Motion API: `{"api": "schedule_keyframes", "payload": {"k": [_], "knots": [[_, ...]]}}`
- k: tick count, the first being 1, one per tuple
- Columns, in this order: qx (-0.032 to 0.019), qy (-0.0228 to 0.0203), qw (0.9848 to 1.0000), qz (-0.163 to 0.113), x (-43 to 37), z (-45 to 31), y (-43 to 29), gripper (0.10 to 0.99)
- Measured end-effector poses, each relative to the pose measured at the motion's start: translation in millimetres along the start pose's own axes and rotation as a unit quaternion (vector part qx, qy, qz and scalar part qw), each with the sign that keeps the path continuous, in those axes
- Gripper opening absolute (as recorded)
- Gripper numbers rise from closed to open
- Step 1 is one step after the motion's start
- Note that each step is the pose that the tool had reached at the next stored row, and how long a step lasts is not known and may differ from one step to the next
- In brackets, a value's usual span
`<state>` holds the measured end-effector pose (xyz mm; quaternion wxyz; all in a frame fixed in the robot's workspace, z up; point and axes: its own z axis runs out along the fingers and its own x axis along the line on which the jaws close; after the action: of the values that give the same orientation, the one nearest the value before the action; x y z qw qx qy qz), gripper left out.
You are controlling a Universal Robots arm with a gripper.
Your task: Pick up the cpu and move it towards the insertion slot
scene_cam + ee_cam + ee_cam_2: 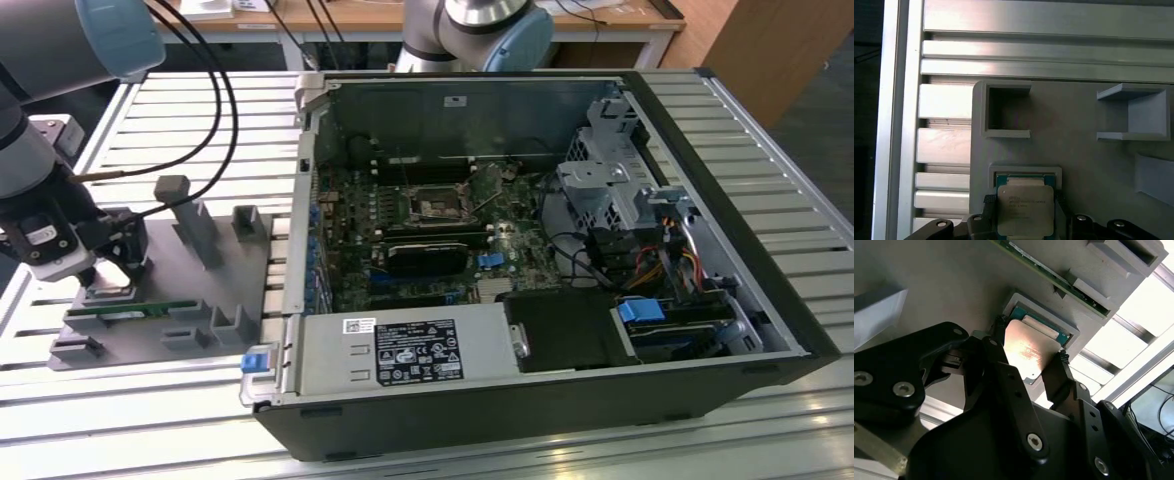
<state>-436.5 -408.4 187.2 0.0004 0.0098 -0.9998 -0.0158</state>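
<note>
On the slatted counter (147, 420), a tray (180, 290) recess seats the cpu (1025, 210), the claw (1030, 342) clamped on its edges to lift it.

Counter (200, 100): slatted aluminium; we find everything resting on it.
Fixture plate (187, 290): grey, with upright blocks and open pockets, at the exterior view's left.
Memory stick (127, 310): thin, green, lying on the plate.
Computer case (534, 410): black, side open, just beside the plate.
Power supply (414, 352): silvery, labelled, inside the case.
Long card (427, 255): black; we log it mid-board.
</note>
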Motion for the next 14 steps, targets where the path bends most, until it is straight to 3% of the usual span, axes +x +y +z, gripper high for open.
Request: {"api": "schedule_keyframes", "payload": {"k": [1, 3, 14], "knots": [[0.0000, -0.0001, 1.0000, 0.000, 0.0, -0.1, 0.0, 0.541], [0.0000, 0.0000, 1.0000, 0.000, 0.0, -9.4, 0.3, 0.541], [0.0000, 0.0000, 1.0000, 0.000, 0.0, -11.8, 0.4, 0.541]]}}
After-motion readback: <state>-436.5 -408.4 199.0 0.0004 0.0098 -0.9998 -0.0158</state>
